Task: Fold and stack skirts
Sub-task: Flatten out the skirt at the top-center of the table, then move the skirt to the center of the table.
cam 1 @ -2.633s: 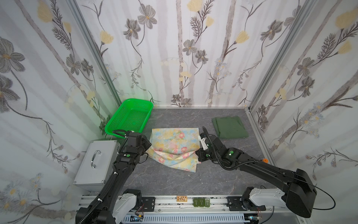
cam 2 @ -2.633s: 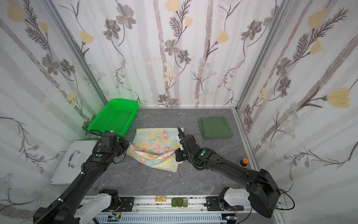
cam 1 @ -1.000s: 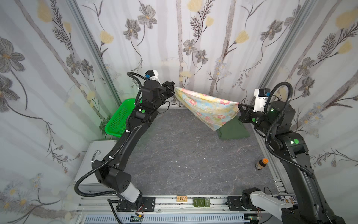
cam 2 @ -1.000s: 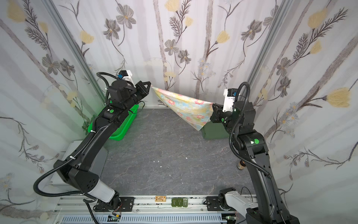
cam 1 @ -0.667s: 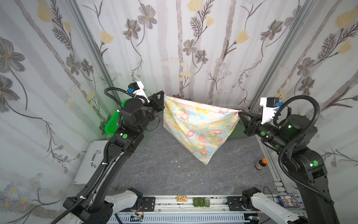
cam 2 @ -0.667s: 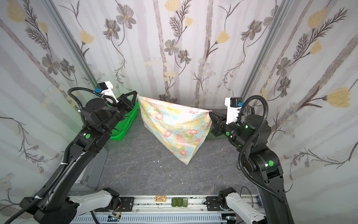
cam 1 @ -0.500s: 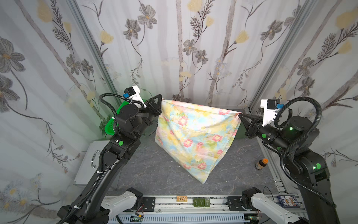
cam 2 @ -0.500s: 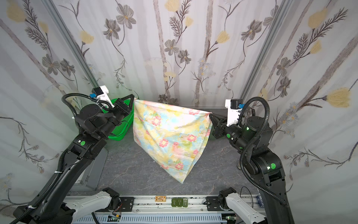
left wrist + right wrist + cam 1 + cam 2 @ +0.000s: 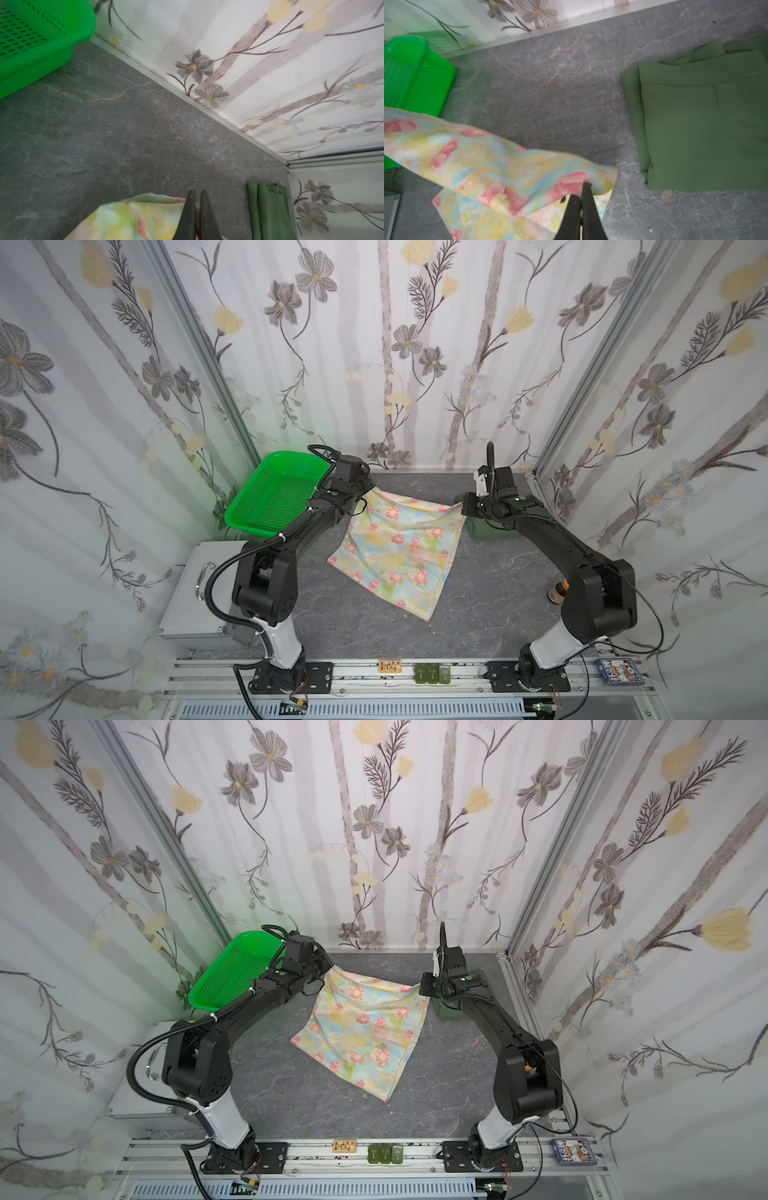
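Near the back of the table [image 9: 478, 614], left gripper [image 9: 362, 494] and right gripper [image 9: 461, 506] each pinch a top corner of the floral skirt [image 9: 399, 551], its lower part draped on the table. Green skirt [image 9: 695, 124] lies folded by the right gripper. Step: spreading flat for folding. Next likely needs both corners lowered evenly, cloth taut.

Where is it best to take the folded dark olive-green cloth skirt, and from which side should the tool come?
Take the folded dark olive-green cloth skirt at its edge facing the green perforated plastic basket, sliding in low from that side. It lies flat, and there the layers show stacked, so a pinch would probably catch all, not only the top.
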You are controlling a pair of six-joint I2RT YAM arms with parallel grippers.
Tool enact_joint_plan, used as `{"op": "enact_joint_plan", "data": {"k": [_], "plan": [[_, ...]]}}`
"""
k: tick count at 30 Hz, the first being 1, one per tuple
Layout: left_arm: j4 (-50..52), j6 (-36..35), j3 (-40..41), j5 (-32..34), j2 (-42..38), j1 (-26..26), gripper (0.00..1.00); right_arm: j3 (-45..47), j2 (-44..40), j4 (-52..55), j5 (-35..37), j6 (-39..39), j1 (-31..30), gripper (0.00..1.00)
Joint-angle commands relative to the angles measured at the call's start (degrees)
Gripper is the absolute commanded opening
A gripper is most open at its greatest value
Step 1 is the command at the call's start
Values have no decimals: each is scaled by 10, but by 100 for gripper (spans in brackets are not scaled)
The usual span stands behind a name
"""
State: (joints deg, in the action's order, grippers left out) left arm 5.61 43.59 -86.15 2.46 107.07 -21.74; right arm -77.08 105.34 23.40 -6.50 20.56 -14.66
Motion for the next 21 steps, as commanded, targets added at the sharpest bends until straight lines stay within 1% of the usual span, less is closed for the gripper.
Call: {"op": "enact_joint_plan", "data": {"k": [1,2,3,4,5,7,10,12,15,17,18,19,20,21], "plan": [[-35,0,-63,-4,61,-1,0,-36,47,-62,35,10,0,0],[-36,-2,-83,2,79,0,11,-47,60,-69,39,10,1,21],[-36,-3,-99,10,91,1,52,-56,71,-72,43,12,4,36],[-36,-3,-115,21,104,3,77,-67,82,-74,45,14,7,49],[-37,-6,-129,29,112,6,85,-76,90,-77,50,17,10,59],[-38,-13,-146,36,117,12,92,-87,92,-79,52,22,15,63],[-38,-18,-137,35,99,28,95,-68,63,-92,59,28,16,65],[-38,-25,-122,16,87,37,96,-37,36,-103,51,31,14,64],[-38,-27,-67,-18,57,43,93,25,-8,-120,19,39,-3,63],[-38,-22,-8,-42,35,42,87,62,-30,-119,13,38,-35,60],[-37,-21,16,-52,28,41,84,74,-32,-113,12,37,-49,59],[-37,-20,44,-56,21,39,77,84,-34,-106,11,39,-67,56],[-38,-14,71,-55,16,39,63,94,-33,-107,6,43,-83,50],[-38,-12,90,-55,15,38,51,105,-31,-111,0,49,-98,42]]}}
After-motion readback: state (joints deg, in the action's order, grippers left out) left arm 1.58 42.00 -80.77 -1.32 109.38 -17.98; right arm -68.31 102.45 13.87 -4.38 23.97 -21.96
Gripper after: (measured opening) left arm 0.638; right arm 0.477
